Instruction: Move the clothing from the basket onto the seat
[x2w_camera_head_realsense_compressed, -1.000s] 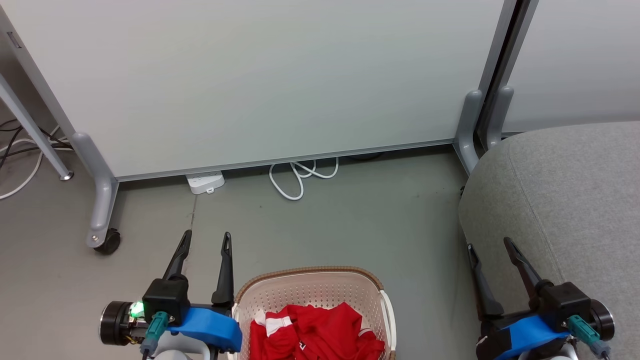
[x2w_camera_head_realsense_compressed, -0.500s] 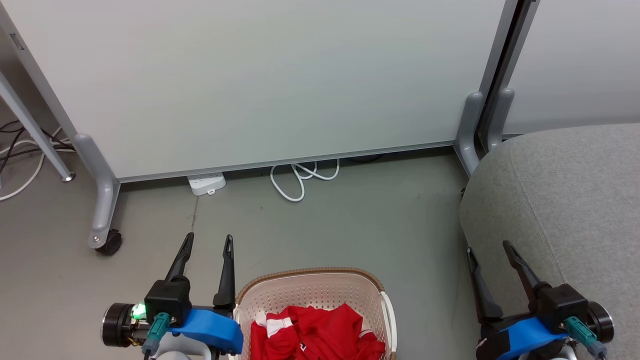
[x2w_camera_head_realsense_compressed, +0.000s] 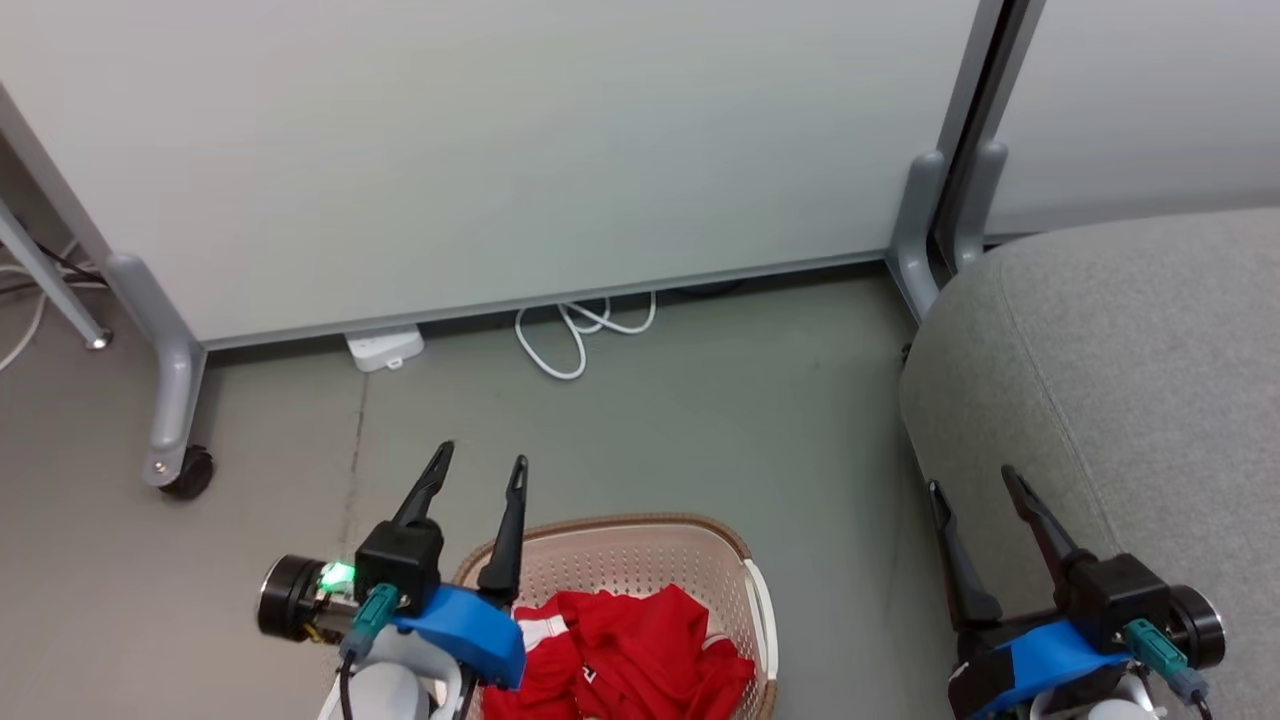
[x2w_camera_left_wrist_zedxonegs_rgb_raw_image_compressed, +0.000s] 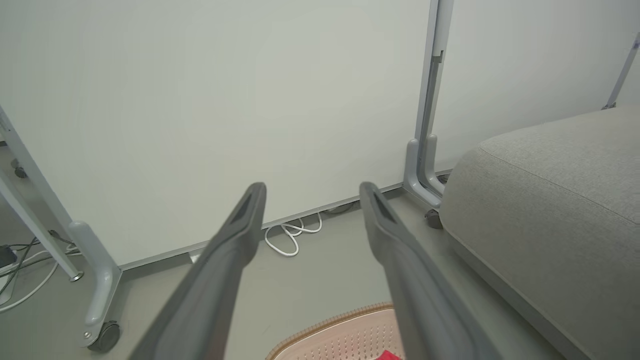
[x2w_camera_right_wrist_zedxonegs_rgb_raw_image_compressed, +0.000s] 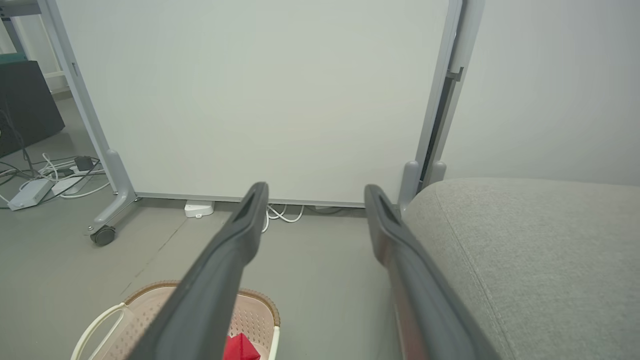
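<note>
Both claws stand wide open and hold nothing. In the head view the left claw (x2w_camera_head_realsense_compressed: 482, 456) sits at 7 o'clock, one finger crossing the rim of the basket (x2w_camera_head_realsense_compressed: 640, 522) on its 9 o'clock side. The right claw (x2w_camera_head_realsense_compressed: 970, 480) sits at 5 o'clock, beside the front edge of the seat (x2w_camera_head_realsense_compressed: 1130, 380).

The step in hand looks like the first reach into the basket, and the left claw is the nearer one. To do it well:
- Tip the fingers down and bring them toward the middle of the heap, away from the rim, so neither finger catches the perforated wall.
- Keep the jaws wide until they straddle a thick fold, then close on it. A thin edge of soft cloth could slip out.
- Lift straight up until the cloth hangs clear of the rim before swinging toward 3 o'clock, or the light basket may drag along the floor (x2w_camera_head_realsense_compressed: 650, 420).

The basket is at 6 o'clock, its near end cut off by the picture's edge. Inside it lies the clothing (x2w_camera_head_realsense_compressed: 640, 650), bunched red fabric with white trim. How many garments there are cannot be told. No red cloth lies on the visible part of the seat.
</note>
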